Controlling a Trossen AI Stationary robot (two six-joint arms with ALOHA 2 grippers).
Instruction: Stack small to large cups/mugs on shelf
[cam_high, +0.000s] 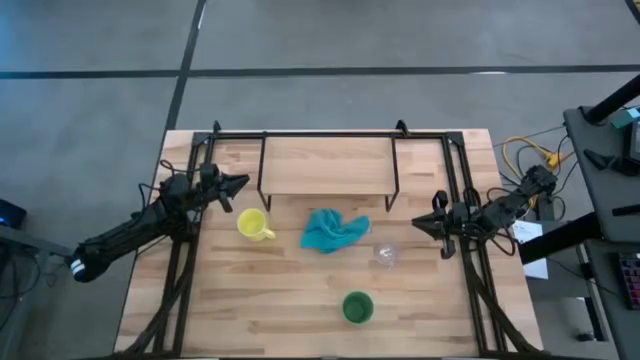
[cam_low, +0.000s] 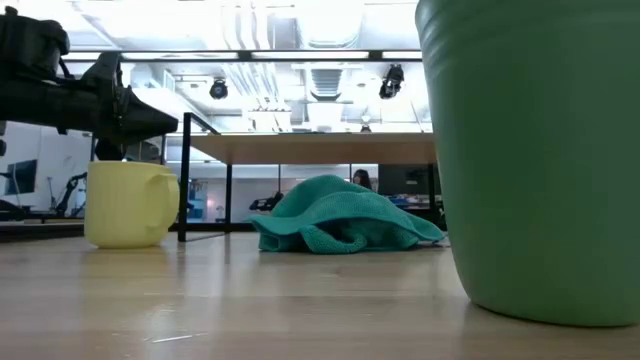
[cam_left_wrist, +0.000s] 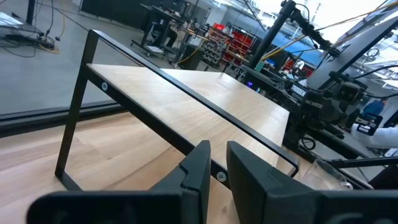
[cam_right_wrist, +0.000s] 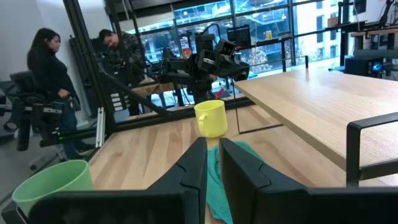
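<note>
High view: low light-wood plank shelf on thin black legs (cam_high: 325, 163) stands at the table's far edge, bare on top. On the wooden table (cam_high: 250, 300) near it: yellow handled mug (cam_high: 253, 224) just off the left pincer (cam_high: 240, 184), crumpled teal cloth (cam_high: 333, 230) in the middle, small clear glass cup (cam_high: 386, 252) beside the cloth, green cup (cam_high: 357, 307) nearest the front edge. Right pincer (cam_high: 418, 223) hangs near the glass. Both pincers nearly together, holding nothing.
</note>
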